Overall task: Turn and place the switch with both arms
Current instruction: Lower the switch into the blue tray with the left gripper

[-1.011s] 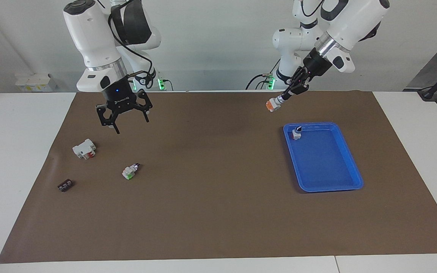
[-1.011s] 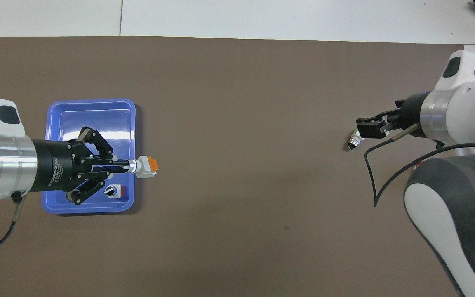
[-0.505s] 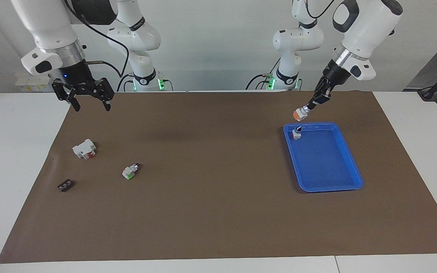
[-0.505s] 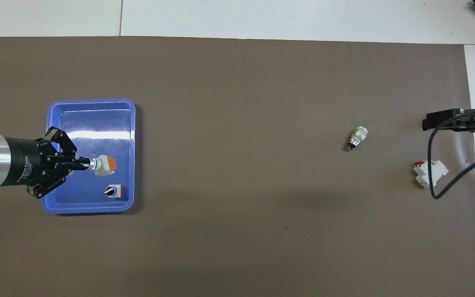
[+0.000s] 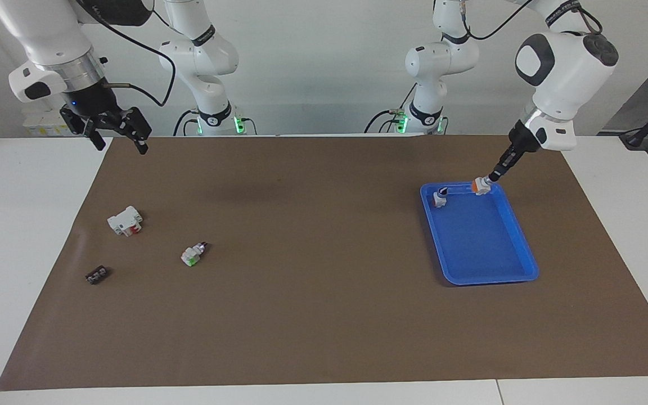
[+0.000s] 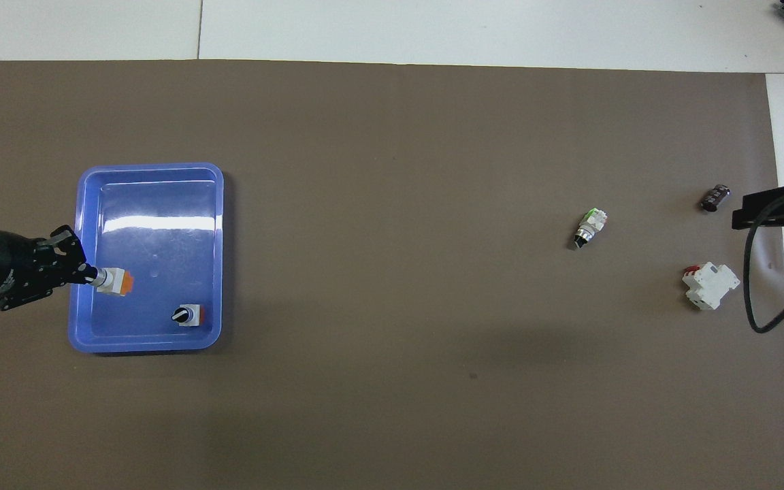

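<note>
left gripper [image 5: 491, 179] of mine pinching the switch [image 5: 480, 186] by its knob end, orange block down, over the blue tray's [image 5: 518, 230] robot-side rim. second switch [image 5: 440, 197] in that tray. right gripper [image 5: 115, 134] spread, waiting above the mat's [image 5: 313, 292] edge.

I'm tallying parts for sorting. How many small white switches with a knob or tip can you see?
3: the orange-block white switch held by the left gripper over the blue plastic tray; a red-block one in that tray; a green-block one on the brown mat.
</note>
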